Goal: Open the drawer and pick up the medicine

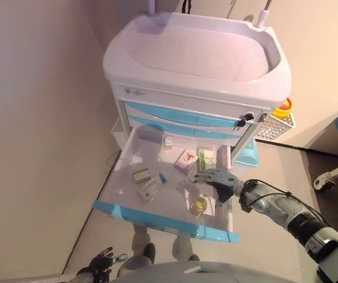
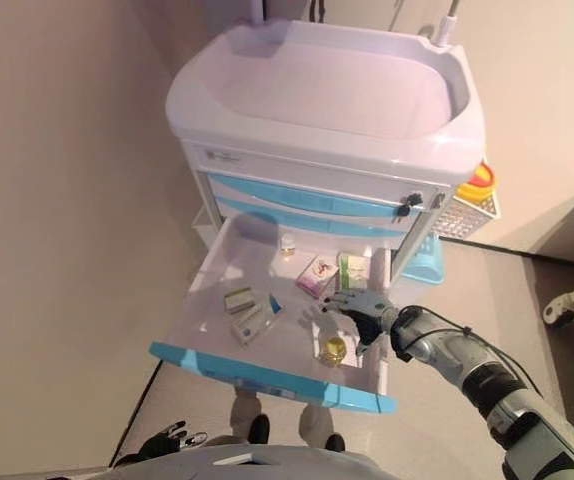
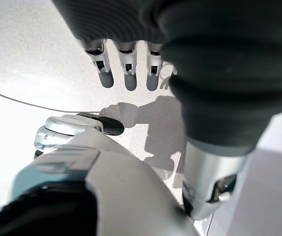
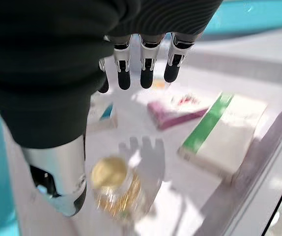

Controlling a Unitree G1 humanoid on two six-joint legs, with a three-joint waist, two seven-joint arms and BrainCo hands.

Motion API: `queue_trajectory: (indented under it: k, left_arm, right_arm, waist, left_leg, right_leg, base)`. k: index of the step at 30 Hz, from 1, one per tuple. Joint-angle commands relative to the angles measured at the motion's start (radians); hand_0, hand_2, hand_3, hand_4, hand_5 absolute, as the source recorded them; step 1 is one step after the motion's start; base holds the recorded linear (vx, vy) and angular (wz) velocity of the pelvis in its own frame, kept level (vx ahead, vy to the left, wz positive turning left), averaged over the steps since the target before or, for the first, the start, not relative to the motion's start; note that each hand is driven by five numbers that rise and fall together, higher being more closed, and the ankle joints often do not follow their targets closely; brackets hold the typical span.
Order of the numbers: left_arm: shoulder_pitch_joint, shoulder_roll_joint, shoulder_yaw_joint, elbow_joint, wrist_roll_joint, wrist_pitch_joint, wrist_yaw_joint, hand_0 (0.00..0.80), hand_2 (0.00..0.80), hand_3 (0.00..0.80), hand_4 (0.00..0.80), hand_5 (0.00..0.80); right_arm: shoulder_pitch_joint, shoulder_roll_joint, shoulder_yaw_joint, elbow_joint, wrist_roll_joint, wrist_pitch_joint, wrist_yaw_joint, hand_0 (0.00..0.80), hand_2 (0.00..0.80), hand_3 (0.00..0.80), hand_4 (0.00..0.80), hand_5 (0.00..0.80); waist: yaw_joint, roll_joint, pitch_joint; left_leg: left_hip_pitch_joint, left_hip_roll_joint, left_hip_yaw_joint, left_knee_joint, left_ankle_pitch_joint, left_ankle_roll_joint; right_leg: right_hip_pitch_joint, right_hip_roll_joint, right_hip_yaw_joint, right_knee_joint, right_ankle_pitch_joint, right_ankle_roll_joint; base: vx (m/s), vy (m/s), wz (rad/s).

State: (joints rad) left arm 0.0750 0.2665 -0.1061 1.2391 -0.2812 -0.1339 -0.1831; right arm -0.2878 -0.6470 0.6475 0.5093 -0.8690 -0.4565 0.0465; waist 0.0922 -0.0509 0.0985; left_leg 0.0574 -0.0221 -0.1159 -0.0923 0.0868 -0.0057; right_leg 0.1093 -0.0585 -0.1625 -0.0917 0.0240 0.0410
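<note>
The cart's bottom drawer (image 1: 125, 211) stands pulled out, white inside with a blue front. In it lie a small bottle with a yellow cap (image 1: 198, 206), a pink box (image 1: 185, 161), a white box with a green stripe (image 1: 206, 158), two more boxes (image 1: 150, 187) at the left and a small vial (image 1: 168, 141) at the back. My right hand (image 1: 216, 179) hovers open over the drawer, just above the bottle, holding nothing. In the right wrist view the bottle (image 4: 112, 189) lies below the straight fingers (image 4: 146, 73), with the pink box (image 4: 173, 110) and green-striped box (image 4: 219, 135) beyond. My left hand (image 1: 101, 260) hangs low by the floor, fingers relaxed.
The white medical cart (image 1: 195, 56) has two closed blue drawers (image 1: 181, 121) above the open one. A white mesh basket with a yellow and red item (image 1: 281, 118) hangs on its right side. A wall runs along the left. A wheeled frame (image 1: 334, 174) stands at right.
</note>
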Motion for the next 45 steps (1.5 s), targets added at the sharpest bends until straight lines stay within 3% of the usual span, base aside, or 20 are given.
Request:
queue_trajectory:
  k: [1,10,21,45]
  left_arm:
    - [-0.053,0.021,-0.049,0.030,0.028,-0.013,-0.001,0.000,0.000,0.000,0.000,0.000]
    - [-0.057,0.020,-0.062,0.023,0.045,-0.017,-0.001,0.000,0.000,0.000,0.000,0.000]
    - [-0.057,-0.007,-0.086,0.028,0.044,-0.028,0.006,0.000,0.000,0.000,0.000,0.000]
    - [-0.059,-0.011,-0.100,0.032,0.056,-0.027,0.002,0.000,0.000,0.000,0.000,0.000]
  right_arm:
    - [-0.024,0.032,0.063,0.015,-0.040,0.003,-0.053,0.000,0.000,0.000,0.000,0.000]
    - [0.000,0.082,0.083,0.099,-0.098,0.031,-0.113,0.000,0.000,0.000,0.000,0.000]
    - [0.027,0.181,0.040,0.197,-0.175,0.171,-0.322,0.000,0.000,0.000,0.000,0.000]
    - [-0.010,0.229,0.070,0.284,-0.205,0.219,-0.288,0.000,0.000,0.000,0.000,0.000]
  waist:
    - [0.025,-0.013,-0.014]
    - [0.029,-0.003,-0.014]
    - [0.021,0.015,-0.013]
    - [0.039,0.021,-0.008]
  left_leg:
    - [-0.002,-0.029,0.027,0.018,-0.084,0.017]
    - [0.000,-0.033,0.016,0.017,-0.082,0.018]
    - [0.002,-0.038,0.010,0.020,-0.084,0.024]
    - [0.011,-0.041,-0.005,0.019,-0.083,0.025]
  right_leg:
    - [-0.041,-0.030,-0.005,0.086,-0.021,0.027]
    - [-0.037,-0.030,-0.007,0.081,-0.019,0.028]
    - [-0.041,-0.028,-0.002,0.088,-0.022,0.023]
    - [-0.030,-0.028,-0.013,0.087,-0.025,0.019]
  base:
    - [0.026,-0.011,0.09]
    - [0.016,-0.009,0.04]
    - [0.000,0.000,0.00]
    - [0.002,-0.001,0.01]
